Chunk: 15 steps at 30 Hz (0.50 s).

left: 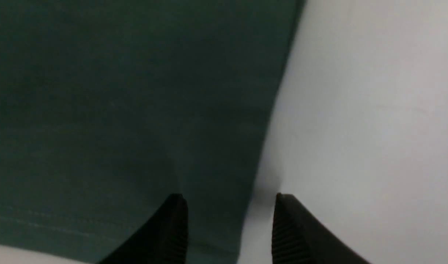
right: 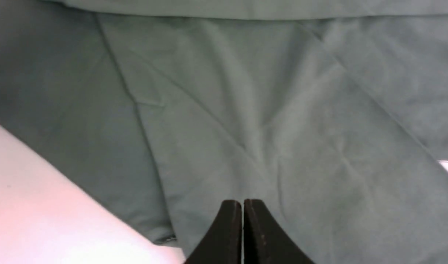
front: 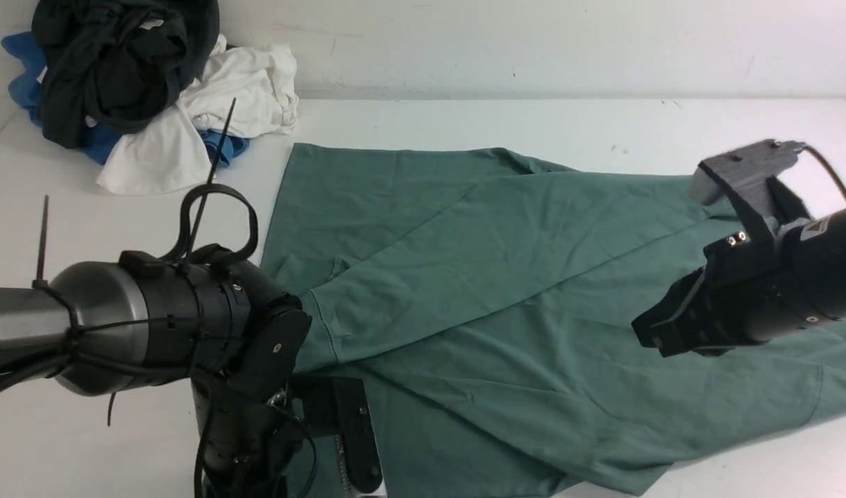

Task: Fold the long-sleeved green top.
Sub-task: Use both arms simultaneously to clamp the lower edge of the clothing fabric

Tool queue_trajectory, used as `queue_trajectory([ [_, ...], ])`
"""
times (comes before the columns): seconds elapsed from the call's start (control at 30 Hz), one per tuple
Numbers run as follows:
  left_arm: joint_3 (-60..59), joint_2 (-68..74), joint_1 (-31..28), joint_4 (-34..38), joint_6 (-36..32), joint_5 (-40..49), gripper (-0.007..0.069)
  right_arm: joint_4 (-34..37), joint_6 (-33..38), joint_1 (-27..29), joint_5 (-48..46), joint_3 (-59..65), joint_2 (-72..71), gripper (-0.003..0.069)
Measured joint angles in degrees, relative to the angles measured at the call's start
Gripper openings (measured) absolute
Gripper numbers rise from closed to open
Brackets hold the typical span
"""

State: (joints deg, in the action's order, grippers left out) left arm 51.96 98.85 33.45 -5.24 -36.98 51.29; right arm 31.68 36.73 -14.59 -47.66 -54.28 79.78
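Your left gripper (left: 229,220), spread, straddles the near-left edge of the green long-sleeved top (front: 506,277). Your right gripper (right: 243,216) is pressed together.

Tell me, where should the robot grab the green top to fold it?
Probably the straight side edge near the hem corner of the green top, where the open left gripper straddles it. Come in low from the table side: the cloth lies flat there, its border free.
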Motion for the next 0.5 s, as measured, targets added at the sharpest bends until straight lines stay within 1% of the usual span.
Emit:
queue_trajectory([
  [0.17, 0.6, 2.3, 0.0, -0.7, 0.5, 0.4, 0.0286, 1.3, 1.2, 0.0, -0.1, 0.0, 0.0, 0.0003],
  [0.27, 1.2, 3.0, 0.0, -1.6, 6.2, 1.1, 0.0206, 1.3, 2.8, 0.0, -0.3, 0.0, 0.0, 0.0003],
  [0.3, 1.2, 3.0, 0.0, -1.9, 6.8, 1.1, 0.0198, 1.2, 3.0, 0.0, -0.4, 0.0, 0.0, 0.0003],
  [0.33, 1.2, 3.0, 0.0, -3.3, 13.3, 0.5, 0.0124, 0.4, 4.6, 0.0, -0.9, 0.0, 0.0, 0.0003],
  [0.37, 1.2, 2.8, 0.0, -4.5, 17.3, -0.3, 0.0079, -0.4, 5.6, 0.0, -1.3, 0.0, 0.0, 0.0003],
  [0.43, 1.2, 2.2, 0.0, -6.5, 23.2, -1.9, 0.003, -2.2, 7.0, 0.0, -1.6, 0.0, 0.0, 0.0003],
  [0.5, 0.6, 1.2, 0.0, -9.6, 28.5, -3.6, 0.0006, -6.2, 8.8, 0.0, -1.8, 0.0, 0.0, 0.0003],
])
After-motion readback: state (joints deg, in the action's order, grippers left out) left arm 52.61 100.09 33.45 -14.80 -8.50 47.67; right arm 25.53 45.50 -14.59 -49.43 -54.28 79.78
